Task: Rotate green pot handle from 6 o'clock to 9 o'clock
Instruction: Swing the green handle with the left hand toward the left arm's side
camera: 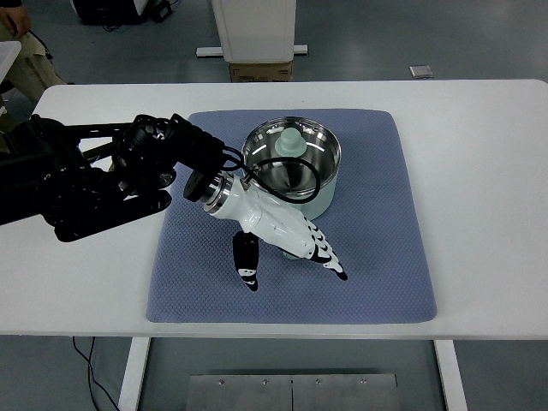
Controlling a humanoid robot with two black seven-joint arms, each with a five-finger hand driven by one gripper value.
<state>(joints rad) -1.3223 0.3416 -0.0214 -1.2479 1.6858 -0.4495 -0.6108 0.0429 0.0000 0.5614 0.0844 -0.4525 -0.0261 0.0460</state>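
A pale green pot point(328, 190) with a shiny steel inside stands at the back middle of the blue-grey mat point(377, 257). A pale green knob point(291, 143) shows inside its rim. Only the tip of its pale green handle can be seen, just below my left hand; the near side of the pot is covered by my left hand. The left hand point(293, 257) is white with black fingertips and lies just in front of the pot, its wrist against the pot's near-left wall. Its fingers point(324, 250) stretch toward the right front and the thumb point(246, 261) points at me, holding nothing visible. A black cable point(318, 181) loops over the pot's rim.
The mat lies on a white table point(479, 214). My black left arm point(77, 175) covers the table's left part. A white stand with a cardboard box point(259, 70) is behind the table. Part of a person point(26, 51) shows at the top left.
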